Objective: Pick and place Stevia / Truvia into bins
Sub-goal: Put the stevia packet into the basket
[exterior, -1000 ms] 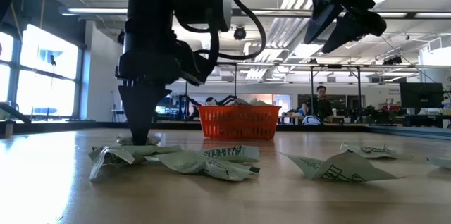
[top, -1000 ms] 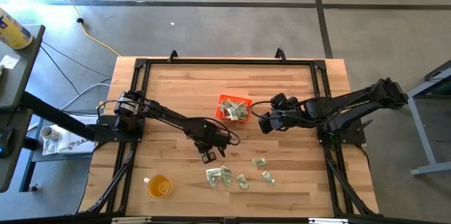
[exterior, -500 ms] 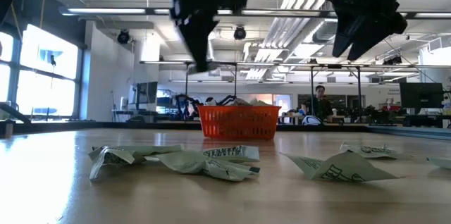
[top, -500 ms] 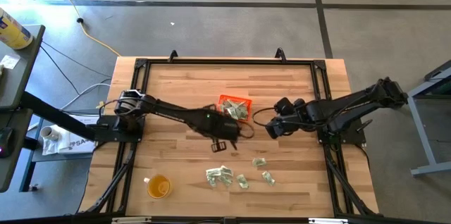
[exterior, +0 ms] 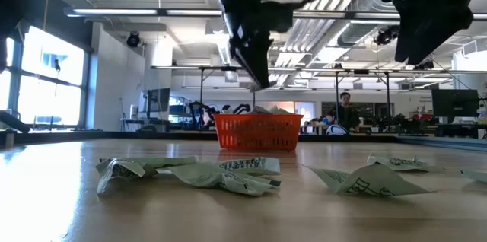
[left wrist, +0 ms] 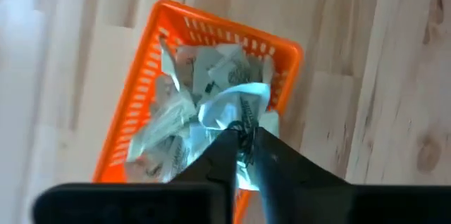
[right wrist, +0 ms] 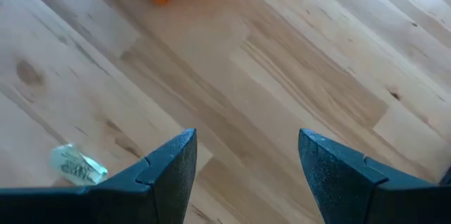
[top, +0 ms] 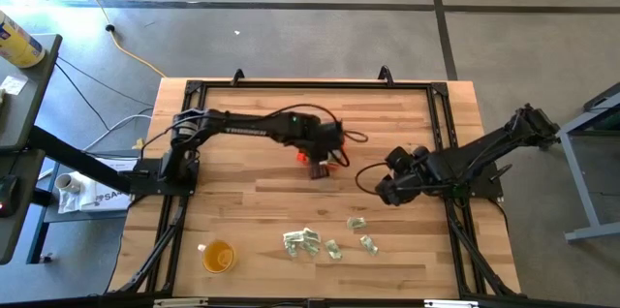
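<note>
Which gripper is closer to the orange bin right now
Left. The left gripper hangs directly over the orange bin, pinching a sachet. The right gripper hovers open, off to the bin's side.

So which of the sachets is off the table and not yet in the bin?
The one pinched in the left gripper, held above the orange bin.

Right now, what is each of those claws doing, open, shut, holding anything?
Left gripper: shut on a sachet, above the orange bin.
Right gripper: open, empty, over bare table.
</note>
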Tool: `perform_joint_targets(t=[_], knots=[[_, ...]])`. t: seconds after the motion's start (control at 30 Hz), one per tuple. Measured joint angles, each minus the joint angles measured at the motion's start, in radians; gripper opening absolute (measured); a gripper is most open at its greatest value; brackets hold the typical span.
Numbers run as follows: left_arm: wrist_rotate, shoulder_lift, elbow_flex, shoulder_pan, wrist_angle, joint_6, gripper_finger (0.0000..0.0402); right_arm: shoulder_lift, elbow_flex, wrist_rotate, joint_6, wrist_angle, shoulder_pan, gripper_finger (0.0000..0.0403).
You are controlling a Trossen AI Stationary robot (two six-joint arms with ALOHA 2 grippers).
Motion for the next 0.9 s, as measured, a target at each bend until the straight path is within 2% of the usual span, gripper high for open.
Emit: perform_joint_targets(t=[0.1, 0.3, 0.47, 0.57, 0.77, 0.9], knots=[[0.045, 0.018, -0.001, 0.029, 0.003, -0.009, 0.0117, 0.000, 0.000, -0.003, 0.008, -0.009, 0.017, 0.0239], [-0.026, 0.017, 0.000, 0.020, -0.012, -0.056, 0.0180, 0.000, 0.000, -0.007, 0.008, -0.008, 0.020, 0.0239], [-0.038, 0.003, 0.000, 0.017, -0.038, -0.060, 0.0222, 0.000, 0.000, 0.005, -0.027, 0.008, 0.020, 0.0239], [-0.038, -0.003, 0.000, 0.017, -0.086, -0.061, 0.0237, 0.000, -0.001, -0.001, -0.099, 0.076, 0.020, 0.0239], [-0.059, -0.050, 0.000, -0.059, -0.257, -0.086, 0.0243, 0.053, -0.001, -0.145, -0.318, 0.280, 0.020, 0.0239], [-0.119, -0.087, -0.015, -0.145, -0.272, -0.126, 0.0243, 0.152, -0.001, -0.244, -0.406, 0.359, 0.029, 0.0239]])
